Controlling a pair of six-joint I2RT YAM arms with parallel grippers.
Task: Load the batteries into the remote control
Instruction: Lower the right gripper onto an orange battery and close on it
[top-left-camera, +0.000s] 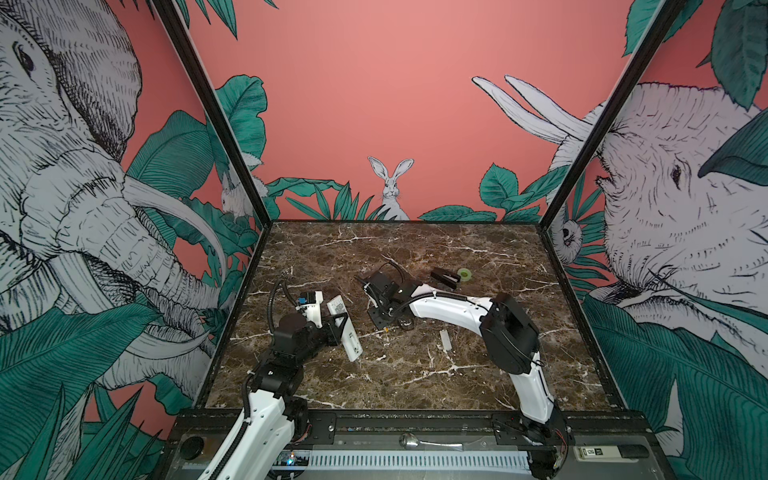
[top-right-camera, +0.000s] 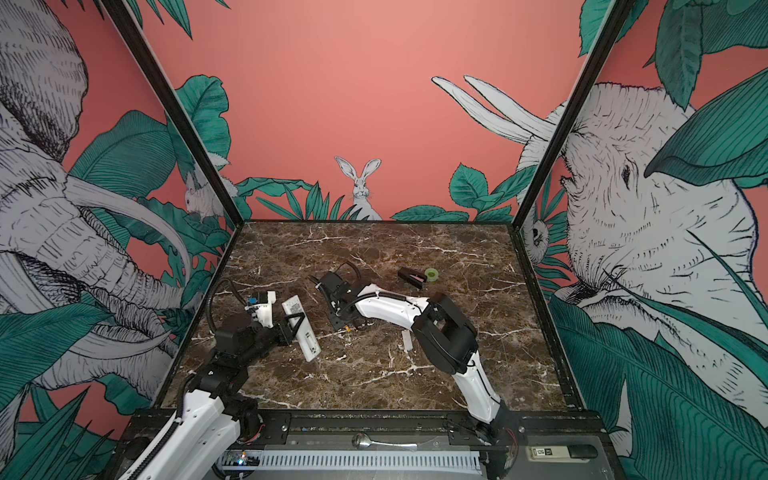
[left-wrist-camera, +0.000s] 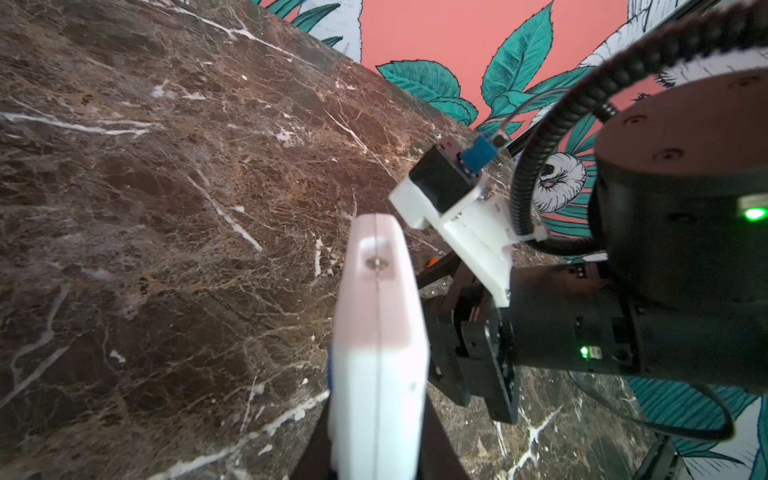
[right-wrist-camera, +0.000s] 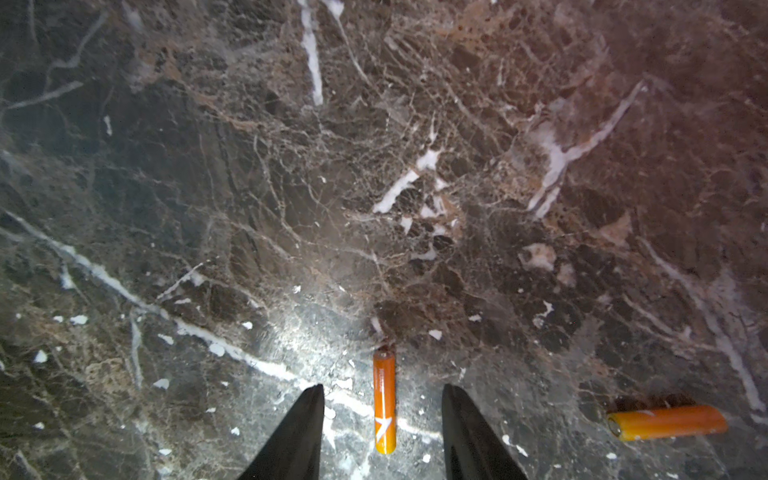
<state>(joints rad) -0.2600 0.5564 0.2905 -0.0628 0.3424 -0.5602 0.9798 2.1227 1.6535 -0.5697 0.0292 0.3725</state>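
**Left arm.** Left fingers are closed onto the remote control, one on each side of its slim white body. The body is held broad face up between them. The wrist view looks along its narrow side: a seam runs down the middle, with a small screw recess near the far end.

In both top views the remote control is on the left part of the desk. It is held slanted, with a printed label on its far end. I cannot tell whether its near end touches the desk.

**Right arm.** Right fingers are apart, tips pointing down close over the marble. They straddle one orange battery, which lies flat and lengthwise between them. There is a clear gap on both sides and neither finger touches it, so it is not gripped.

The second battery lies flat on the desk outside the fingers. It is well off to one side and turned crosswise to the first.

**Top views.** Of the batteries, only an orange speck shows. It is mid-desk under the right wrist, to the right of the remote and apart from it.

**Other items on the desk.**
- A thin white strip lies flat beside the right forearm.
- A black stapler-like object sits farther back.
- A green tape roll is just beside the stapler-like object.
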